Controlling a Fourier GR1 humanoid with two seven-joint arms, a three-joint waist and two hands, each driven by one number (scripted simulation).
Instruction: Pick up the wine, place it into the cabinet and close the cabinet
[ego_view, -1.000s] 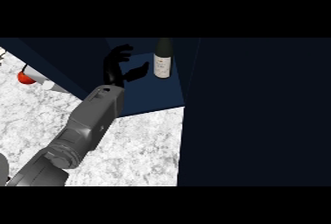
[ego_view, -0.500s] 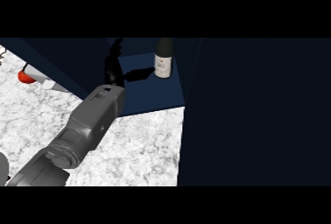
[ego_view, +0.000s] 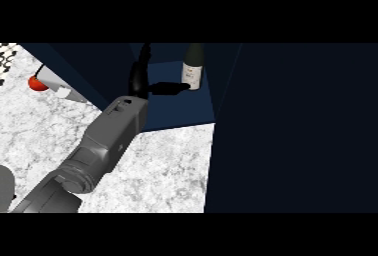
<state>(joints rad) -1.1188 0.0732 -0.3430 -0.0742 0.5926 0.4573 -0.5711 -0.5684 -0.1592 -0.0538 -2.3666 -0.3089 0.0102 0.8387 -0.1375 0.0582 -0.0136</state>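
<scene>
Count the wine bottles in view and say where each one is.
1. The wine bottle stands upright inside the open cabinet, with the thumb of the left robot hand beside its label. Others could be hidden behind the dark door.

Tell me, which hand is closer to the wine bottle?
The left. The left hand reaches into the cabinet, its thumb tip right at the wine bottle's base, fingers straight. The right hand is out of view.
</scene>
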